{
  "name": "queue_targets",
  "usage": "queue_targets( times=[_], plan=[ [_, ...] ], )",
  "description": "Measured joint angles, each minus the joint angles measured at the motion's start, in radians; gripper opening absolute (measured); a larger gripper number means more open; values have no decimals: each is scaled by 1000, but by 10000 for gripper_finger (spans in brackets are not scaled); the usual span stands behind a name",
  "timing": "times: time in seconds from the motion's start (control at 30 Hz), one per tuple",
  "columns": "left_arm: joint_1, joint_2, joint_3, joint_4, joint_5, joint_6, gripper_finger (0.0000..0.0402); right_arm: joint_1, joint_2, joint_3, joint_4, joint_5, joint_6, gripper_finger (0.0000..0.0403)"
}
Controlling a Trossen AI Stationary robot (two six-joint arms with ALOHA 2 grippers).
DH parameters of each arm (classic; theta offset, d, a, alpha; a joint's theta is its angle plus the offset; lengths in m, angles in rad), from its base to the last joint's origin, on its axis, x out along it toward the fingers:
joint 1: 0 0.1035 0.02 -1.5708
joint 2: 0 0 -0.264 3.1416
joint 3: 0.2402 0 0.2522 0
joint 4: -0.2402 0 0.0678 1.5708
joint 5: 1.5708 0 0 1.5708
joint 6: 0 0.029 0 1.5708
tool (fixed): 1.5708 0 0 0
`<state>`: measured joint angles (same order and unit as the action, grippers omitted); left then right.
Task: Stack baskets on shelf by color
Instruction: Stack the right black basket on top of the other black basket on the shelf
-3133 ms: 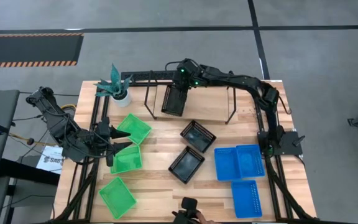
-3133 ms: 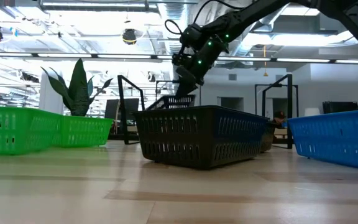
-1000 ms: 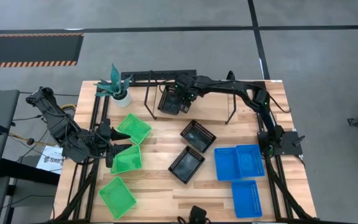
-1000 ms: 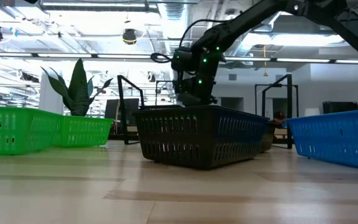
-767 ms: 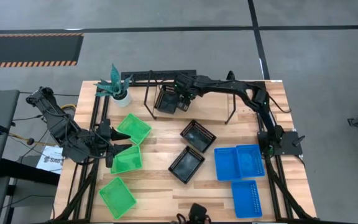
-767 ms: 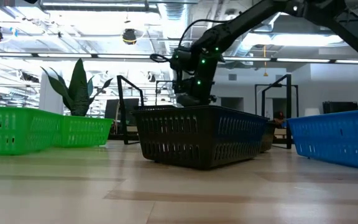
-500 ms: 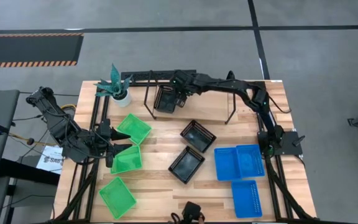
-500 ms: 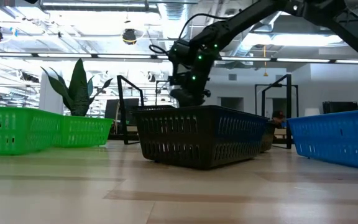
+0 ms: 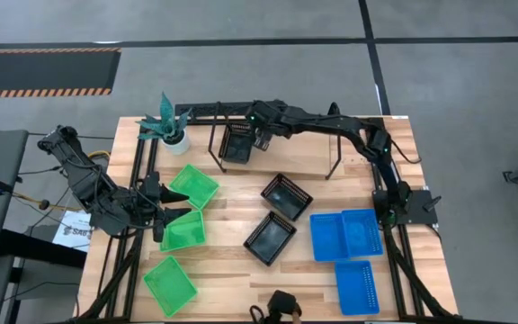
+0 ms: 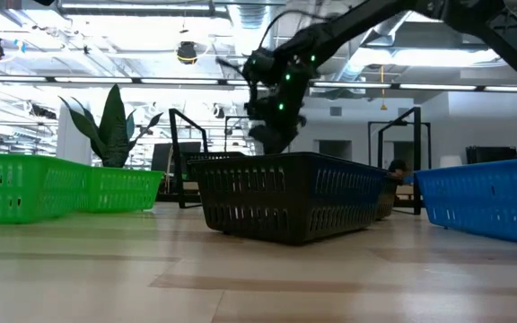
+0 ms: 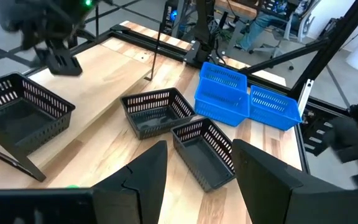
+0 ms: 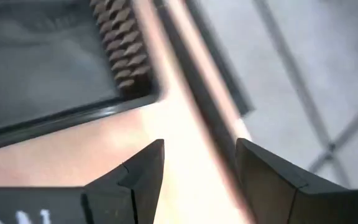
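Note:
A black basket (image 9: 237, 144) lies flat on the left part of the shelf (image 9: 304, 148) at the table's far side. My right gripper (image 9: 261, 135) hovers open just to its right, above the board (image 12: 166, 124), with nothing between its fingers. Two more black baskets (image 9: 286, 196) (image 9: 270, 238) rest on the table's middle. Green baskets (image 9: 194, 185) (image 9: 183, 230) (image 9: 170, 284) lie at the left and blue ones (image 9: 346, 234) (image 9: 356, 286) at the right. My left gripper (image 9: 165, 216) waits open beside the green baskets.
A potted plant (image 9: 169, 126) stands at the far left corner beside the shelf. The shelf's thin black legs (image 9: 335, 162) stand on the table. A small dark device (image 9: 277, 308) sits at the near edge. Bare wood shows between the green and black baskets.
My right gripper has come down a little beside the black basket on the shelf, opening wider. The basket lies flat on the board, slightly farther left than a second ago.

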<state>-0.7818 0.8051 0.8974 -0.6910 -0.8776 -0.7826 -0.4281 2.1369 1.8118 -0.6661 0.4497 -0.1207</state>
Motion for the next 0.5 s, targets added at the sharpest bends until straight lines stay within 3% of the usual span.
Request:
queue_targets(
  times=[0.1,0.3,0.5],
  plan=[
    [0,0,0,0,0,0,169,23,-65,0,-167,-12,37,220],
    [0,0,0,-3,6,-1,169,122,-193,-11,-537,-208,217,220],
    [0,0,0,-10,8,-1,169,312,-340,-206,-556,-221,325,220]
  ],
)
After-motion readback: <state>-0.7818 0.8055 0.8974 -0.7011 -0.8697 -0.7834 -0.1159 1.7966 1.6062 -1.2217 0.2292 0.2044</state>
